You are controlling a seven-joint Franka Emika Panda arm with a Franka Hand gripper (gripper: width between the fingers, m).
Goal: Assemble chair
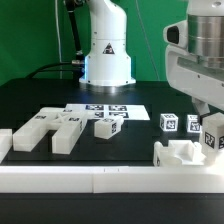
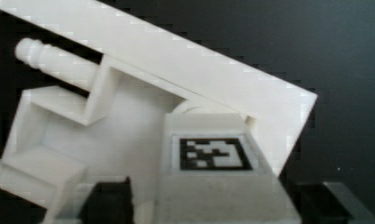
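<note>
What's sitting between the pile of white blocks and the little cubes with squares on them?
One small white block, close beside the marker board. The rest of that stretch is bare black table. The exterior view shows it.

Bright, even lighting; soft overall blur

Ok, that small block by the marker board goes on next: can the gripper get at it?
Probably yes: the small block sits alone on the table, apart from the notched pieces, nothing above it, but the gripper must first put down the block it's holding.
</note>
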